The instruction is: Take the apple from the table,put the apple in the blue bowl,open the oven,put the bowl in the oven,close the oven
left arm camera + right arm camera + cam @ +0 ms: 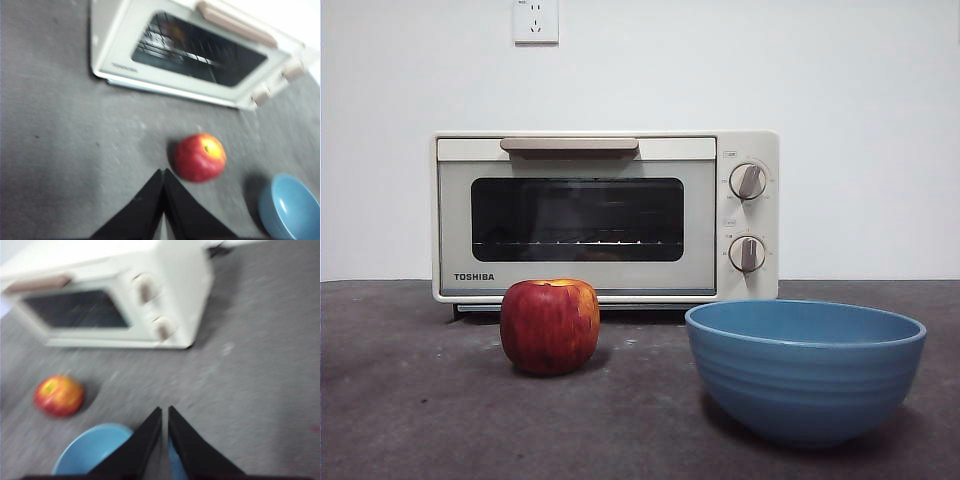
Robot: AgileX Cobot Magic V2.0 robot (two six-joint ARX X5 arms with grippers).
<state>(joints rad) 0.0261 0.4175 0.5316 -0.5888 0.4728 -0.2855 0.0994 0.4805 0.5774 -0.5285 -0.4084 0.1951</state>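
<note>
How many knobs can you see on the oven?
2, both right of the door on the oven: the upper knob and the lower knob directly beneath. None seem hidden.

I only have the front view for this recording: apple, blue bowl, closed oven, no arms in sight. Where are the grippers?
Observer: The left gripper hangs above the table, near the apple, not touching it.
Operator: Are its jaws open?
Observer: No, its jaws are shut and empty.
Operator: And the right one?
Observer: The right gripper is above the blue bowl, with its jaws shut too.
Operator: Anything inside the bowl?
Observer: The left wrist view shows only bare blue inside.
</note>
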